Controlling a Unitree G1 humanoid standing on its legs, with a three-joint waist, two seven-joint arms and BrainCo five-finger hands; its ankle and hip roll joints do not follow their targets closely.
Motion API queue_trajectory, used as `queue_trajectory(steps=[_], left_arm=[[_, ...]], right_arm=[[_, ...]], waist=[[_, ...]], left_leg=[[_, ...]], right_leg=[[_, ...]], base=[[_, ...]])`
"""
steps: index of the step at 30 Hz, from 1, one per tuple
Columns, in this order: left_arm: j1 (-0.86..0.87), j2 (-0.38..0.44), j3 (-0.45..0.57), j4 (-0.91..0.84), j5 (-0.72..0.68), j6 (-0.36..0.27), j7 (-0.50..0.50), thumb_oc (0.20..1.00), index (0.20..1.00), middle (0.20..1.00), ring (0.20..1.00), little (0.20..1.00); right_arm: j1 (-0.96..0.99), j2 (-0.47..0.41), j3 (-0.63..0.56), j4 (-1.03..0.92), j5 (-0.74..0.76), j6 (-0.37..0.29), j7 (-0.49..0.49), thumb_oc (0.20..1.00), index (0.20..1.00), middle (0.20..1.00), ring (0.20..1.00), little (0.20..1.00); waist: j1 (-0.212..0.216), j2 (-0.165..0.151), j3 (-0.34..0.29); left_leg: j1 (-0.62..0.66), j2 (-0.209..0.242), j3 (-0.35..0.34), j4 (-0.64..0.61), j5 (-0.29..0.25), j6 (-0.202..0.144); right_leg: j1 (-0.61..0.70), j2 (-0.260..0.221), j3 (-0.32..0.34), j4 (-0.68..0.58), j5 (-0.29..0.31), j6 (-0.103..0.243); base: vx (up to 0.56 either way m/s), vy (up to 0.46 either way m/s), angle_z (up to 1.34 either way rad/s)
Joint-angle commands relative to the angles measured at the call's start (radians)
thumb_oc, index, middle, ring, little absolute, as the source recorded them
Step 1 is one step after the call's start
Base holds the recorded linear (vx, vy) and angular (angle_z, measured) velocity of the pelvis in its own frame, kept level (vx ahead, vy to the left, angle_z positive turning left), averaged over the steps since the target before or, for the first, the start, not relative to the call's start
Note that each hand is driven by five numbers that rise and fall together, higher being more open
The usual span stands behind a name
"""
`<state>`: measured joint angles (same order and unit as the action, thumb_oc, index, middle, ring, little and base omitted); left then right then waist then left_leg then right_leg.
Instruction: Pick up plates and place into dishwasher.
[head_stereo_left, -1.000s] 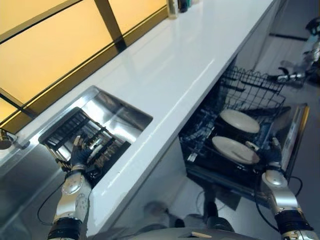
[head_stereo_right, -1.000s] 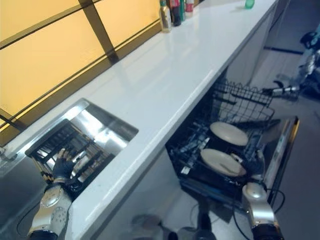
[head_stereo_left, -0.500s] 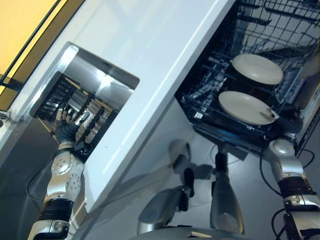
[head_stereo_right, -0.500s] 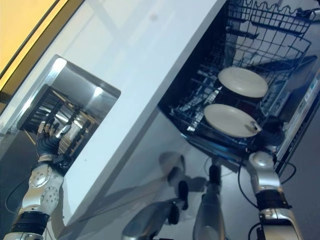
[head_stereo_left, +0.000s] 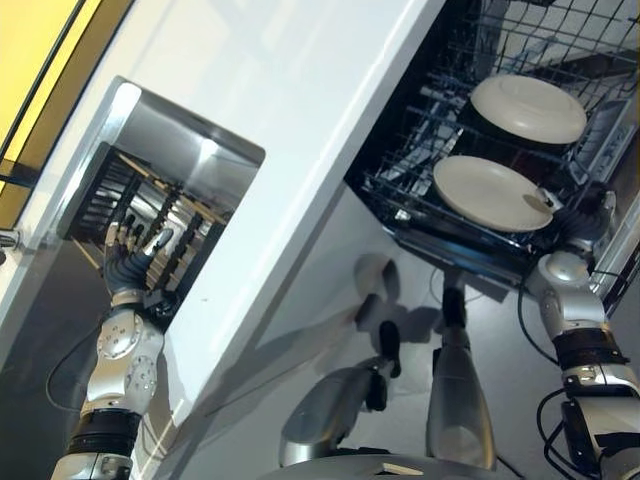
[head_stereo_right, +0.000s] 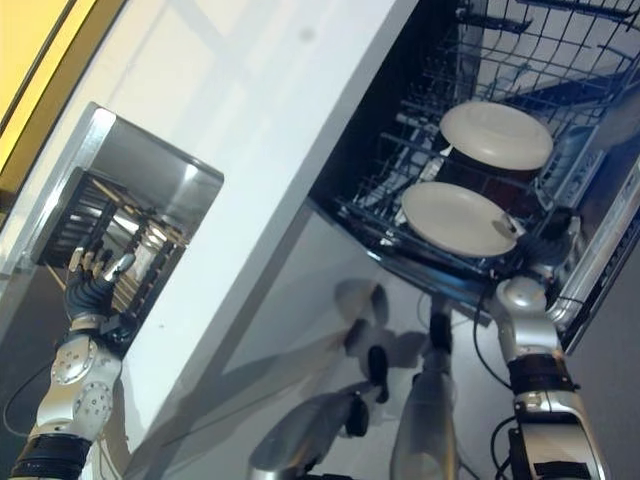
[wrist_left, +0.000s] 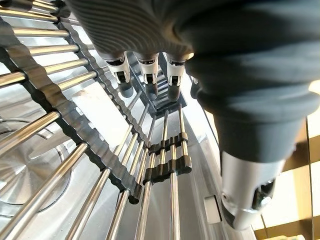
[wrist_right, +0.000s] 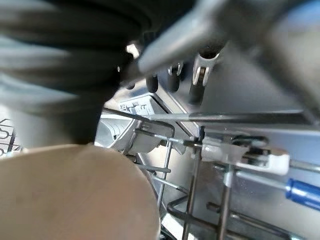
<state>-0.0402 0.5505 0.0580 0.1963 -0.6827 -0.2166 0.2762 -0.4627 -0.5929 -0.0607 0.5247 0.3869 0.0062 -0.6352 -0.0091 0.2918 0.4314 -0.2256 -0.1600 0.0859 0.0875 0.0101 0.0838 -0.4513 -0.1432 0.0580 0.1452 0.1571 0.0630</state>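
L robot hand (head_stereo_left: 132, 262) reached into sink (head_stereo_left: 150, 120) over metal drying rack (head_stereo_left: 105, 190), fingers (wrist_left: 146, 67) straight and spread, nothing held; wrist view showed rack rods w/ dark clips just past fingertips. R robot hand (head_stereo_left: 590, 215) sat at near-right corner of dishwasher's lower rack (head_stereo_left: 420, 180), just beside near plate (head_stereo_left: 490, 192); grip open — fingers (wrist_right: 201, 70) seen against a grey rail, spread. Two beige plates lay in lower rack: near plate flat toward front edge, far plate (head_stereo_left: 527, 108) behind it, resting on a dark dish. White tabletop (head_stereo_left: 300, 90) ran btw sink and dishwasher.
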Motion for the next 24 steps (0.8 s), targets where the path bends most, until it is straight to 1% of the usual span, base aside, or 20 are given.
queue_trajectory(steps=[1,8,12,14,15,17,18,19,22,24], left_arm=[[-0.018,-0.142,-0.175,-0.026,0.005,0.020,0.021,1.000,1.000,1.000,1.000,1.000],[-0.045,-0.132,-0.208,-0.048,0.006,0.037,0.029,1.000,1.000,1.000,1.000,1.000],[-0.047,-0.127,-0.219,-0.059,-0.002,0.033,0.044,1.000,1.000,1.000,1.000,1.000],[-0.044,-0.123,-0.214,-0.068,-0.004,0.039,0.040,1.000,1.000,1.000,1.000,1.000],[-0.043,-0.122,-0.212,-0.070,-0.005,0.042,0.039,1.000,1.000,1.000,1.000,1.000],[-0.044,-0.118,-0.206,-0.082,-0.003,0.052,0.037,1.000,1.000,1.000,1.000,1.000],[-0.044,-0.117,-0.204,-0.084,-0.001,0.054,0.035,1.000,1.000,1.000,1.000,1.000],[-0.044,-0.112,-0.199,-0.090,0.001,0.060,0.033,1.000,1.000,1.000,1.000,1.000],[-0.042,-0.104,-0.187,-0.087,0.005,0.061,0.020,1.000,1.000,1.000,1.000,1.000],[-0.044,-0.098,-0.185,-0.088,0.004,0.063,0.015,1.000,1.000,1.000,1.000,1.000]], right_arm=[[-0.100,-0.113,0.042,0.045,0.031,0.013,0.042,1.000,1.000,1.000,1.000,1.000],[-0.243,-0.126,0.115,0.131,0.066,0.042,0.099,1.000,1.000,1.000,1.000,1.000],[-0.294,-0.123,0.157,0.146,0.096,0.056,0.183,1.000,1.000,1.000,1.000,1.000],[-0.309,-0.115,0.180,0.137,0.112,0.058,0.272,1.000,1.000,1.000,1.000,1.000],[-0.313,-0.113,0.186,0.133,0.113,0.055,0.300,1.000,1.000,1.000,1.000,1.000],[-0.323,-0.103,0.223,0.089,0.104,0.059,0.446,1.000,1.000,1.000,1.000,1.000],[-0.322,-0.102,0.235,0.072,0.105,0.059,0.469,1.000,1.000,1.000,1.000,1.000],[-0.317,-0.093,0.264,0.023,0.103,0.060,0.519,1.000,1.000,1.000,1.000,1.000],[-0.320,-0.081,0.312,-0.044,0.088,0.043,0.602,1.000,1.000,1.000,1.000,1.000],[-0.332,-0.075,0.335,-0.078,0.091,0.038,0.630,1.000,1.000,1.000,1.000,1.000]], waist=[[-0.016,0.047,0.085],[0.015,0.055,0.089],[0.030,0.061,0.089],[0.040,0.060,0.089],[0.041,0.059,0.089],[0.050,0.050,0.089],[0.051,0.047,0.089],[0.057,0.037,0.089],[0.067,0.015,0.089],[0.072,0.004,0.089]], left_leg=[[-0.140,0.017,-0.072,0.086,0.018,-0.061],[-0.173,0.021,-0.076,0.089,0.031,-0.066],[-0.191,0.020,-0.082,0.087,0.039,-0.066],[-0.197,0.020,-0.086,0.090,0.039,-0.066],[-0.199,0.020,-0.087,0.092,0.039,-0.066],[-0.208,0.021,-0.092,0.094,0.042,-0.067],[-0.210,0.022,-0.093,0.095,0.043,-0.068],[-0.215,0.024,-0.095,0.096,0.045,-0.069],[-0.218,0.028,-0.099,0.095,0.048,-0.070],[-0.219,0.029,-0.103,0.098,0.047,-0.070]], right_leg=[[-0.007,0.007,0.016,0.109,-0.145,0.005],[-0.038,-0.002,-0.012,0.117,-0.146,0.001],[-0.055,-0.003,-0.027,0.119,-0.148,-0.003],[-0.060,-0.005,-0.037,0.123,-0.151,-0.007],[-0.061,-0.006,-0.040,0.124,-0.152,-0.008],[-0.067,-0.006,-0.050,0.127,-0.154,-0.010],[-0.069,-0.007,-0.054,0.128,-0.154,-0.010],[-0.072,-0.006,-0.061,0.129,-0.153,-0.011],[-0.068,-0.004,-0.074,0.124,-0.152,-0.011],[-0.064,-0.003,-0.080,0.124,-0.153,-0.010]], base=[[-0.02,-0.039,-0.01],[-0.01,-0.020,-0.01],[0.00,0.000,0.00],[0.00,0.000,0.00],[0.00,0.000,0.00],[-0.01,-0.026,0.07],[-0.01,-0.043,0.06],[-0.02,-0.044,0.03],[-0.01,-0.048,0.01],[-0.01,-0.039,0.03]])
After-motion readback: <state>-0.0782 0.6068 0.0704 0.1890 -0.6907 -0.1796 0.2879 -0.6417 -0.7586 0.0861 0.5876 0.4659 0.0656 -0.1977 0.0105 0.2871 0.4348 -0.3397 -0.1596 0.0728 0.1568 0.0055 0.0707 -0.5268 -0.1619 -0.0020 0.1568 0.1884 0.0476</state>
